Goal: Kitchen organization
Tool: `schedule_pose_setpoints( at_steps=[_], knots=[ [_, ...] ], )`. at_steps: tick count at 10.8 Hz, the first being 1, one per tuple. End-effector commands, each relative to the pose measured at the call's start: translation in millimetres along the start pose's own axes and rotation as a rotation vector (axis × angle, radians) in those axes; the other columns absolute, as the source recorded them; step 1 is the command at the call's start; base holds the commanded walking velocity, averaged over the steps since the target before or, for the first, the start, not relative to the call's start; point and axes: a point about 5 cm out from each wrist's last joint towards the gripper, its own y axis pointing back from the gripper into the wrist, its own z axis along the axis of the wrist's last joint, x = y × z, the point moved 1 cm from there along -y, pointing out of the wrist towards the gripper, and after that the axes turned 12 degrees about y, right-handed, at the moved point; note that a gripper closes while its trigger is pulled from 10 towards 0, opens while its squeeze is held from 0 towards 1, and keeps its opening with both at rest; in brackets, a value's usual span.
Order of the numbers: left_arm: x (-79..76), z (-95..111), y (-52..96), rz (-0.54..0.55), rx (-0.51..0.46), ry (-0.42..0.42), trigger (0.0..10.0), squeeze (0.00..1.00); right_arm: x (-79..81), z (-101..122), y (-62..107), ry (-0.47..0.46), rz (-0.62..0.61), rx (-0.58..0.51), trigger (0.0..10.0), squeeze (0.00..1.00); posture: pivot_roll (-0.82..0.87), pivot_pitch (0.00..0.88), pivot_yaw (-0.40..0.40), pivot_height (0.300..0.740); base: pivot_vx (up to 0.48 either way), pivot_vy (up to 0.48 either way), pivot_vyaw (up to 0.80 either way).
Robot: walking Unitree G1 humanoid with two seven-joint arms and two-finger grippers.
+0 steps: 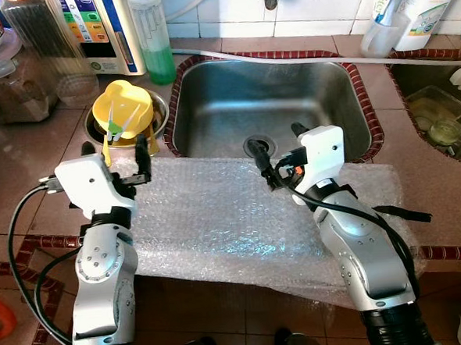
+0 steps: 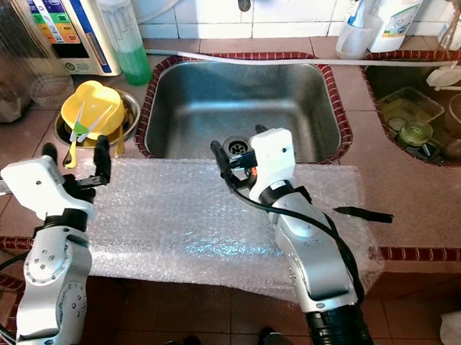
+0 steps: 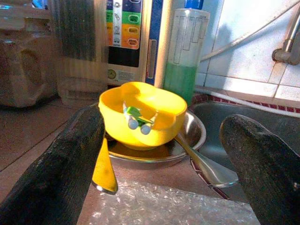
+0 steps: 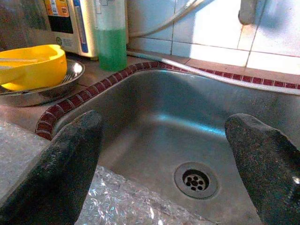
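A yellow bowl point(image 1: 121, 109) holding a green and white utensil sits in a steel bowl point(image 1: 158, 114) on the counter left of the sink point(image 1: 269, 100). A yellow spoon point(image 3: 103, 164) and a metal spoon point(image 3: 206, 164) lean out of the steel bowl. My left gripper point(image 1: 124, 159) is open, just short of the yellow bowl point(image 3: 140, 115), above a sheet of bubble wrap point(image 1: 217, 212). My right gripper point(image 1: 280, 150) is open over the sink's front rim, facing the drain point(image 4: 196, 179).
A green soap bottle point(image 1: 152, 36), a water purifier point(image 1: 100, 28) and jars point(image 1: 5, 77) stand at the back left. White bottles point(image 1: 408, 9) stand at the back right. A second basin point(image 1: 438, 113) with dishes lies to the right. A white hose point(image 1: 302, 59) runs behind the sink.
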Motion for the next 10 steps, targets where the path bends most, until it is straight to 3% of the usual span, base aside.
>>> schedule_pose_setpoints(
  at_steps=[1, 3, 10],
  knots=[
    [-1.3, 3.1, 0.6, -0.015, -0.011, -0.008, 10.0, 0.00, 1.2, 4.4, 2.0, 0.011, 0.003, -0.024, 10.0, 0.00, -0.06, 0.199, 0.033, 0.740, 0.000, 0.000, 0.00],
    [-2.7, 2.2, 0.9, -0.028, -0.006, -0.005, 10.0, 0.00, 1.9, 5.9, 2.5, 0.023, 0.007, -0.034, 10.0, 0.00, -0.06, 0.198, 0.035, 0.740, 0.000, 0.000, 0.00],
    [-5.7, 0.0, 1.1, -0.036, -0.002, 0.015, 10.0, 0.00, 1.7, 4.4, 3.7, 0.036, 0.008, -0.036, 10.0, 0.00, -0.06, 0.198, 0.034, 0.740, 0.274, 0.000, 0.00]
  ],
)
